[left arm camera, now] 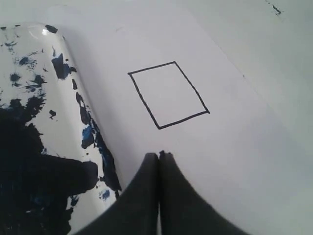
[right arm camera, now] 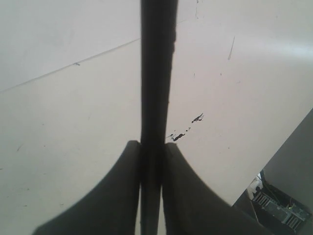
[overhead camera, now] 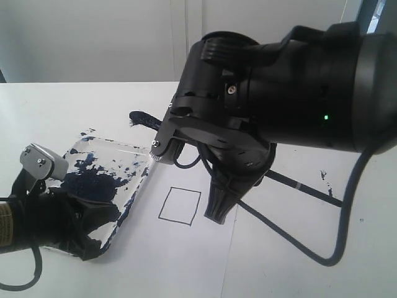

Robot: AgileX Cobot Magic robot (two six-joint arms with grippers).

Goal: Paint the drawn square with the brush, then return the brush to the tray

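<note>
Where the white table (overhead camera: pixel 56 105) is covered by a paper sheet (left arm camera: pixel 234 166), a clear tray (overhead camera: pixel 108 152) blotched with dark blue paint is seen just left of the drawing. The left gripper (left arm camera: pixel 159 157) is pressed together with nothing in it, just beside the tray's rim. The brush (right arm camera: pixel 156 73) is clamped between the fingers of the right gripper (right arm camera: pixel 152 147), outside the tray. The drawn square (left arm camera: pixel 168 94) is unpainted.

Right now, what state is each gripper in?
Left gripper: shut, empty.
Right gripper: shut on the brush.
</note>
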